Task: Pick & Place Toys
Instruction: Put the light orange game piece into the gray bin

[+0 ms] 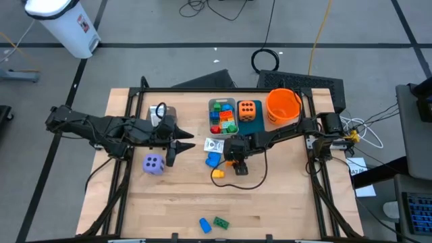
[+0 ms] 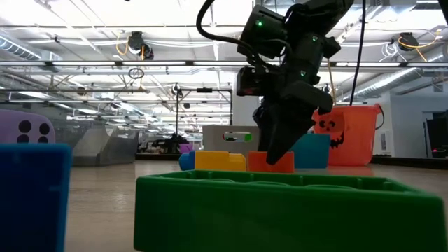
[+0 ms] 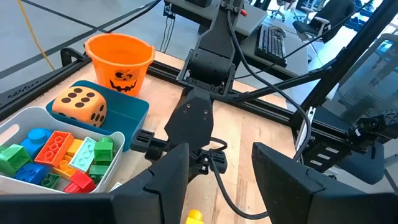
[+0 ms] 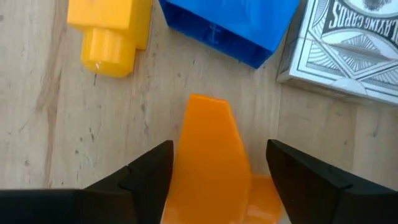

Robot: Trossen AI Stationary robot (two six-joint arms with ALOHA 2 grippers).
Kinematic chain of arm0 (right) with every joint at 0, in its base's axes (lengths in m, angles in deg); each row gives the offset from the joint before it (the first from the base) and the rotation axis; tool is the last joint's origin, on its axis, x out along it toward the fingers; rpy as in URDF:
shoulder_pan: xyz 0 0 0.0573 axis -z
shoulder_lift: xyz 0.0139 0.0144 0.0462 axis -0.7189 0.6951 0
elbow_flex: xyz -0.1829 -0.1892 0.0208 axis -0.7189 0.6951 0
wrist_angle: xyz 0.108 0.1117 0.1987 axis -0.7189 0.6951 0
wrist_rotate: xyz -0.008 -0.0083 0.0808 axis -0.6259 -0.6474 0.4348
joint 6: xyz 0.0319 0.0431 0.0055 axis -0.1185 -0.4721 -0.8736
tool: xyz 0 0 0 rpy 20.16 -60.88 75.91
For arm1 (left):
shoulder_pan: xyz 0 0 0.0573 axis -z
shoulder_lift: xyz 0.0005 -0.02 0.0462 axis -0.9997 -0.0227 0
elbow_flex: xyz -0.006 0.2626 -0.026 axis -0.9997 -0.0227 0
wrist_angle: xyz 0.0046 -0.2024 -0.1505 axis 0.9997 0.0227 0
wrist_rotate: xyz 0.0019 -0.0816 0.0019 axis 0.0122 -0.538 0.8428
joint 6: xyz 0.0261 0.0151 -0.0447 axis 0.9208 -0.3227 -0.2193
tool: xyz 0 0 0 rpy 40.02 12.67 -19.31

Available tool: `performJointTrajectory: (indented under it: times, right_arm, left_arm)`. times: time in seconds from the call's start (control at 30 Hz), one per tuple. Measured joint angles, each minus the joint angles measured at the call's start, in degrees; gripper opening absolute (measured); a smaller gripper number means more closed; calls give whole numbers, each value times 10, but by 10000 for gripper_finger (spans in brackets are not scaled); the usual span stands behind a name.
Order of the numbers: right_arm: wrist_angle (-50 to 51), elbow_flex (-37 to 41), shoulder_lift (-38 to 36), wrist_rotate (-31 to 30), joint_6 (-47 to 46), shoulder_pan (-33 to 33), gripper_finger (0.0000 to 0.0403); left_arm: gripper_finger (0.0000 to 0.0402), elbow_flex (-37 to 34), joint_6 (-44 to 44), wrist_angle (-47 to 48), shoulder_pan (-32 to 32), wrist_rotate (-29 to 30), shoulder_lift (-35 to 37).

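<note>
Near the table's middle, the right gripper (image 4: 214,174) stands over an orange brick (image 4: 211,155), fingers apart on either side of it and, as far as I can tell, not yet gripping. Beside it lie a yellow brick (image 4: 112,28), a blue brick (image 4: 227,22) and a card packet (image 4: 345,50). Several bricks already fill the grey bin (image 1: 221,115); an orange die (image 1: 248,110) sits in the teal bin (image 1: 248,122). Left out: the purple die (image 1: 154,164) and two bricks (image 1: 213,223) at the near edge. The left gripper (image 1: 189,146) waits half-open, empty

orange brick (image 4: 211,155) | yellow brick (image 4: 112,28) | blue brick (image 4: 227,25) | purple black-dotted die (image 1: 154,163)
</note>
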Motion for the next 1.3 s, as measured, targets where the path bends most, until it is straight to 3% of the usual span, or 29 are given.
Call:
performJointTrajectory:
  times: [0.43, 0.83, 1.13, 1.3]
  right_arm:
    - [-1, 0, 0, -1, 0, 0, 163]
    - [-5, -1, -12, -3, -33, 3, 164]
    - [-65, -3, -106, -6, -84, 10, 163]
    - [-82, -3, -170, -67, -99, 23, 164]
  left_arm:
    - [184, 0, -5, 0, 0, 0, 0]
    - [184, 0, -7, 0, 0, 0, 0]
    - [184, 0, -7, -3, -12, 0, 0]
    - [184, 0, -8, -6, -24, -1, 0]
